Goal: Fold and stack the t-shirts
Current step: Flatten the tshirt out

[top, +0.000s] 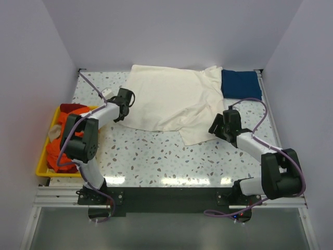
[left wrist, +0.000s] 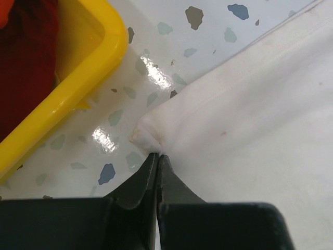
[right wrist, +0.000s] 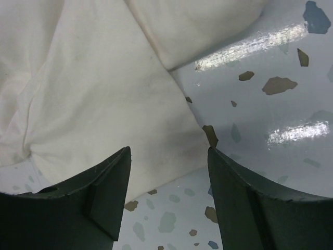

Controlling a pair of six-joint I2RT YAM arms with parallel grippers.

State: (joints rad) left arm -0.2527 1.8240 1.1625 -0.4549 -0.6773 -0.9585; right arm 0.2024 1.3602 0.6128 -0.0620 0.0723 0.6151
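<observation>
A large cream t-shirt [top: 166, 96] lies partly spread at the back middle of the table, with a flap hanging toward the front right. My left gripper [top: 125, 102] is at its left edge; in the left wrist view it [left wrist: 157, 154] is shut on a bunched corner of the cream t-shirt [left wrist: 250, 114]. My right gripper [top: 215, 125] sits by the shirt's front right flap; in the right wrist view it [right wrist: 168, 150] is open, low over the edge of the cream t-shirt [right wrist: 104, 94], holding nothing. A folded dark blue t-shirt [top: 240, 83] lies at the back right.
A yellow tray [top: 41, 159] at the left edge holds crumpled orange t-shirts [top: 65, 140] and a red one [top: 70, 108]; its corner [left wrist: 78, 83] is close to my left gripper. White walls enclose the speckled table [top: 156, 156] on three sides.
</observation>
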